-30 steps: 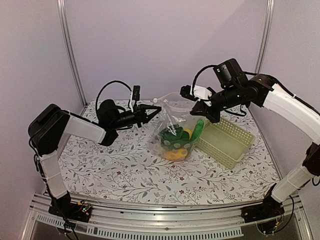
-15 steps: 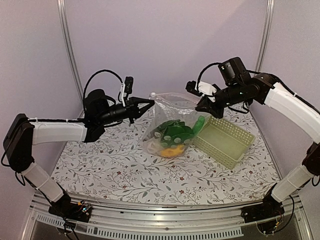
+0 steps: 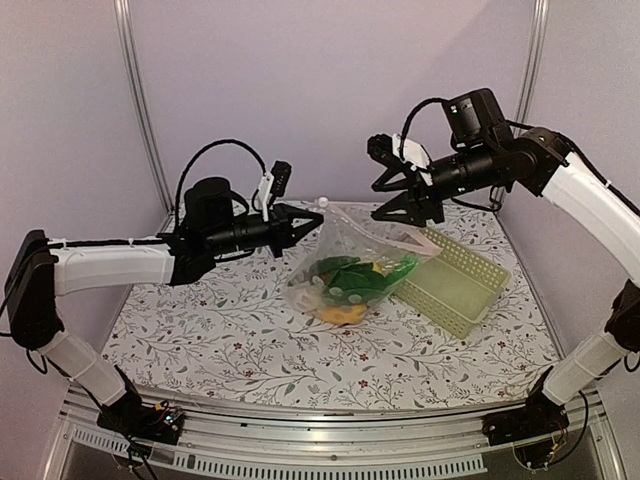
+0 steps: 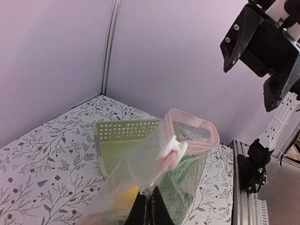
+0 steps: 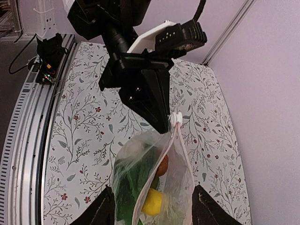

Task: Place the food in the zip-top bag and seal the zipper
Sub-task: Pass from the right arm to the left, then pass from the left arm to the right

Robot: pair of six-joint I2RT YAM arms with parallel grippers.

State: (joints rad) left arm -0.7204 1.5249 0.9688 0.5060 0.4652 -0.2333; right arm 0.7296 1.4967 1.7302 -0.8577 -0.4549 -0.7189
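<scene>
**Bag hung by one corner, mouth left gaping**

Found the zip-top bag [image 3: 350, 262] raised over the table [image 3: 230, 330], just beside the basket [image 3: 455, 285], with the bottom apparently down on the patterned cloth. Found the left gripper [image 3: 314, 220] clamped on the clear plastic at the mouth's left end, right under the white slider [image 3: 322, 203]. Judged that pinch to be an anchor, there to keep one end of the zipper [image 4: 190, 117] lifted and taut so the slider could be drawn along it. Found the right gripper [image 3: 388, 198] spread wide over the far side of the mouth, grasping nothing. Read it as lined up for a take on the strip. Counted the food [image 3: 348, 285] as already inside, so reckoned only the sealing left.

From overhead, got the whole layout, both arms facing across the bag, but lost the mouth among the crinkles. From the left wrist, saw what overhead hid: the pink strip bowed into an open loop, plainly unsealed, with the slider at the near end and the basket showing through the plastic. From the right wrist, looked straight down the opening and picked out a yellow fruit [image 5: 152, 205], a reddish-brown one [image 5: 162, 165] and a leafy green [image 5: 133, 180]. Saw there too that camera's own fingers [image 5: 101, 211] set far apart on either side of the bag. Could not tell whether either brushed the plastic.
</scene>
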